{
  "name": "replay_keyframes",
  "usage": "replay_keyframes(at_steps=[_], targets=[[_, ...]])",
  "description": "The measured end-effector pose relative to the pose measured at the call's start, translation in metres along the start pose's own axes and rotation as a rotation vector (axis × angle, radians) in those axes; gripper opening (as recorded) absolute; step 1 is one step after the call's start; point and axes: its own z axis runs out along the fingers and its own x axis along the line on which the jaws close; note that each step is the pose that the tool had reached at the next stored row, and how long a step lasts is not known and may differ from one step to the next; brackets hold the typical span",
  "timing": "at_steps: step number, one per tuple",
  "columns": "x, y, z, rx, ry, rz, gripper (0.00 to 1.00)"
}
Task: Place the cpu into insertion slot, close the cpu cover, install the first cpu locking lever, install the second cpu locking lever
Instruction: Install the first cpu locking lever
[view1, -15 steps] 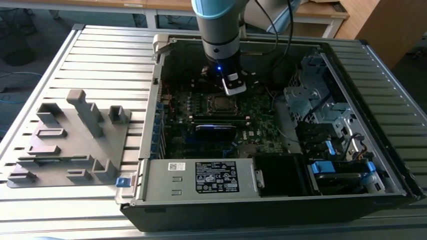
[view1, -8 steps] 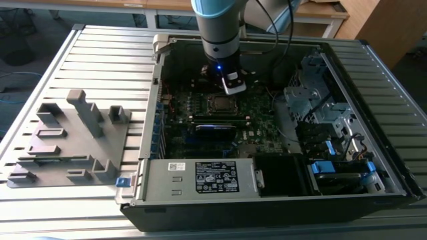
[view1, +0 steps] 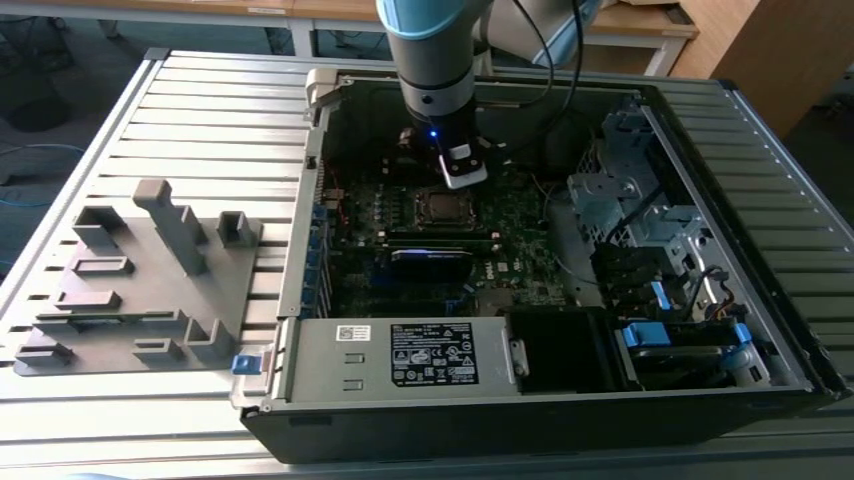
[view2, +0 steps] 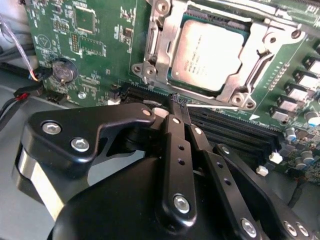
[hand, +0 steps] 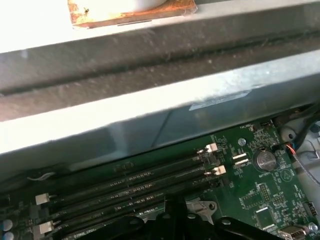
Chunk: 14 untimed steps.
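Observation:
The cpu (view2: 210, 55), a flat silver-grey square, lies in the insertion slot (view1: 441, 207) on the green board. The cpu cover (view2: 156, 47), a silver frame, lies flat over the chip's edges. A thin silver locking lever (view2: 215, 106) runs along the socket's near side. My gripper (view2: 179, 105) is shut, its black fingertips together at one end of that lever, just off the socket's corner. In the exterior view the gripper (view1: 461, 178) hangs just behind the socket inside the open computer case. Its black fingers (hand: 175, 220) also show in the first wrist view, above the memory slots.
Long black memory slots (view2: 235, 130) lie beside the socket, and a coin battery (view2: 64, 71) sits on the board. The case's metal wall (hand: 150, 115) stands close behind the gripper. Drive bays (view1: 627, 200) and a power supply (view1: 400, 355) fill the case. A grey fixture tray (view1: 134, 280) rests on the slatted table.

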Motion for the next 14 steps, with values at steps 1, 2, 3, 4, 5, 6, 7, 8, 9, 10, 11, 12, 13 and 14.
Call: replay_keyframes(at_steps=[1,2,3,4,5,6,7,8,9,10,11,12,13,14], targets=[[0.0,0.0,0.0,-0.0015,0.0004,0.0,0.11],[0.0,0.0,0.0001,-0.0016,0.0003,0.0,0.11],[0.0,0.0,0.0001,-0.0018,0.0004,0.0,0.11],[0.0001,0.0,0.0,-0.0019,0.0004,0.0,0.11],[0.0001,0.0,0.0001,-0.0021,0.0004,0.001,0.11],[0.0001,0.0,0.0,-0.002,0.0004,0.001,0.11],[0.0001,0.0,0.0,-0.0022,0.0004,0.001,0.11],[0.0,0.0001,-0.0004,-0.002,0.0005,0.001,0.11],[0.0,0.0001,-0.0006,-0.002,0.0005,0.0,0.11],[0.0,0.0002,-0.0005,-0.0021,0.0005,0.001,0.11],[0.0,0.0002,-0.0005,-0.0021,0.0004,0.001,0.11],[0.0,0.0002,-0.0004,-0.0022,0.0004,0.001,0.11],[0.0001,0.0005,-0.0003,-0.002,0.0004,0.001,0.11],[0.0003,0.0009,-0.0002,-0.0018,0.0004,0.001,0.11]])
